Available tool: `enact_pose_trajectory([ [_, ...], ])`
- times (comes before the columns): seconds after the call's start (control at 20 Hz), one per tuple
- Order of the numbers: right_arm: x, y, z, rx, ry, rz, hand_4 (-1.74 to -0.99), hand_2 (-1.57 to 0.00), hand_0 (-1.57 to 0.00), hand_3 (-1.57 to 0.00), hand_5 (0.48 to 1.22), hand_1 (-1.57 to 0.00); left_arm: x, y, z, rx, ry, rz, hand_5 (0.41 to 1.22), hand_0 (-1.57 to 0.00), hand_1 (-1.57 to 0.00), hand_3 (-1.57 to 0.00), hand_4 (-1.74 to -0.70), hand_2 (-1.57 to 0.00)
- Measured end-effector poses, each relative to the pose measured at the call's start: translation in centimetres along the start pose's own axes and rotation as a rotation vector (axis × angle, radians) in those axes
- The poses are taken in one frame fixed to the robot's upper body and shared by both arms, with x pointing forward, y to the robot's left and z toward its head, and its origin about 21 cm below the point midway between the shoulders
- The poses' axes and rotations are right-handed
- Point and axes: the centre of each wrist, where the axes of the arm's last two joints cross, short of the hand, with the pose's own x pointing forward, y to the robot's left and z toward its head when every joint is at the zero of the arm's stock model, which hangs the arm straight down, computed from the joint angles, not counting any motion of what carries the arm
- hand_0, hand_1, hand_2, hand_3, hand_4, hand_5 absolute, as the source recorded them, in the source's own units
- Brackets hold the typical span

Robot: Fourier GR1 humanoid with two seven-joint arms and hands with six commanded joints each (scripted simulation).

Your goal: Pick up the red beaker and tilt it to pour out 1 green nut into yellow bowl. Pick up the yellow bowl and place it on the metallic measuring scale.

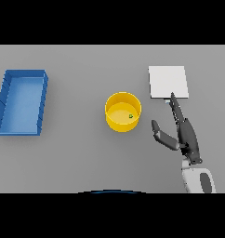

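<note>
Head view looks down on the grey table (77, 158), where the yellow bowl (111, 122) stands upright near the middle, a little right of centre. One small green nut (130, 116) lies inside it, on the bowl's floor toward its right wall. To the right of the bowl and slightly farther from the robot sits the metallic measuring scale (168, 82), a pale square plate lying flat, apart from the bowl with bare table between them. On the far left of the table rests a blue tray (2, 104), a long rectangular bin with raised walls, well apart from everything else.

Robot's right hand (186, 135) comes in from the lower right on its white and grey arm and hovers just right of the bowl. Its fingers are stretched out straight, pointing away from the robot, and their tips reach the near edge of the scale plate; whether they touch it I cannot tell. The thumb sticks out sideways toward the bowl but stays clear of its rim. This hand holds nothing
</note>
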Motion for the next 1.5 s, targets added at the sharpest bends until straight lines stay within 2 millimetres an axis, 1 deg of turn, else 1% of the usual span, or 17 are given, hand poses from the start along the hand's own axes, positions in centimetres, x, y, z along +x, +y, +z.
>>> enact_pose_trajectory([
  [0.1, -0.1, -0.6, 0.3, -0.008, 0.009, 0.025, -1.192, 0.0, 0.0, 0.0, 0.704, 0.0, -2.0, -1.2, 0.5, -0.018, 0.056, 0.066, 1.221, -1.57, -1.57, -1.4, -1.74, -1.57],
  [0.15, 0.0, -0.2, 0.2, -0.005, 0.004, 0.017, -1.194, 0.0, 0.0, 0.0, 0.703, 0.0, -3.0, -1.7, 1.0, -0.019, 0.082, 0.099, 1.221, -1.57, -1.57, -1.37, -1.74, -1.57],
  [0.25, -0.2, -0.6, 0.5, -0.002, 0.007, 0.03, -1.202, 0.0, 0.0, 0.0, 0.709, 0.0, -4.9, -2.4, 2.3, -0.017, 0.117, 0.143, 1.221, -1.57, -1.57, -1.38, -1.74, -1.57],
  [0.35, -0.1, -0.1, 0.2, 0.001, 0.0, 0.027, -1.205, 0.0, 0.0, 0.0, 0.704, 0.0, -6.5, -3.6, 3.7, -0.029, 0.144, 0.19, 1.221, -1.57, -1.57, -1.38, -1.74, -1.57],
  [0.45, -0.2, -0.7, 0.2, -0.016, 0.015, 0.035, -1.201, 0.0, 0.0, 0.0, 0.696, 0.0, -7.7, -4.7, 4.7, -0.036, 0.178, 0.213, 1.221, -1.57, -1.57, -1.4, -1.74, -1.57],
  [0.6, -0.3, -0.4, 0.3, -0.009, 0.006, 0.018, -1.186, 0.0, 0.0, 0.0, 0.687, 0.0, -9.2, -6.2, 6.4, -0.048, 0.226, 0.229, 1.221, -1.57, -1.57, -1.38, -1.74, -1.57],
  [0.8, -0.2, -0.3, -0.1, -0.008, 0.025, 0.016, -1.168, 0.0, 0.0, 0.0, 0.679, 0.0, -10.3, -7.0, 8.0, -0.111, 0.276, 0.246, 0.955, -1.57, -1.57, -1.37, -1.73, -1.57],
  [0.85, -0.2, -0.2, 0.0, -0.003, 0.019, 0.015, -1.165, 0.0, 0.0, 0.0, 0.678, 0.0, -10.4, -6.7, 8.1, -0.137, 0.276, 0.24, 0.888, -1.57, -1.57, -1.41, -1.66, -1.57],
  [0.9, 0.0, -0.5, -0.2, -0.012, 0.017, 0.01, -1.165, 0.0, 0.0, 0.0, 0.675, 0.0, -10.7, -6.9, 8.6, -0.175, 0.271, 0.213, 0.827, -1.57, -1.57, -1.37, -1.49, -1.57],
  [0.95, -0.2, -0.4, -0.4, -0.012, 0.031, 0.017, -1.163, 0.0, 0.0, 0.0, 0.671, 0.0, -10.6, -6.6, 9.2, -0.209, 0.244, 0.207, 0.774, -1.57, -1.54, -1.24, -1.31, -1.49],
  [1.0, -0.1, -0.3, -0.3, -0.012, 0.023, 0.024, -1.159, 0.0, 0.0, 0.0, 0.669, 0.0, -10.7, -6.4, 9.5, -0.247, 0.195, 0.167, 0.74, -1.5, -1.38, -1.1, -1.15, -1.31],
  [1.05, 0.0, -0.4, -0.3, -0.012, 0.021, 0.026, -1.161, 0.0, 0.0, 0.0, 0.669, 0.0, -10.8, -6.1, 9.8, -0.282, 0.156, 0.141, 0.714, -1.25, -1.1, -0.88, -1.03, -1.05],
  [1.15, -0.2, -0.4, -0.2, -0.014, 0.017, 0.022, -1.156, 0.0, 0.0, 0.0, 0.673, 0.0, -11.1, -5.5, 10.2, -0.374, 0.117, 0.143, 0.682, -0.8, -0.71, -0.57, -0.87, -0.67],
  [1.2, -0.1, -0.3, 0.1, -0.011, 0.008, 0.017, -1.151, 0.0, 0.0, 0.0, 0.677, 0.0, -11.3, -5.5, 10.2, -0.398, 0.112, 0.145, 0.667, -0.64, -0.56, -0.45, -0.82, -0.54],
  [1.3, 0.0, -0.7, 0.1, -0.012, -0.003, 0.019, -1.145, 0.0, 0.0, 0.0, 0.685, 0.0, -11.5, -5.2, 10.2, -0.41, 0.121, 0.074, 0.651, -0.41, -0.36, -0.29, -0.76, -0.34],
  [1.4, -0.1, -0.5, -0.1, -0.006, 0.002, 0.016, -1.156, 0.0, 0.0, 0.0, 0.69, 0.0, -11.7, -5.6, 9.9, -0.399, 0.113, 0.04, 0.648, -0.26, -0.23, -0.18, -0.74, -0.22],
  [1.5, -0.1, -0.6, -0.1, -0.004, 0.012, 0.029, -1.164, 0.0, 0.0, 0.0, 0.688, 0.0, -11.6, -6.0, 9.6, -0.377, 0.112, 0.031, 0.647, -0.17, -0.15, -0.12, -0.72, -0.14],
])
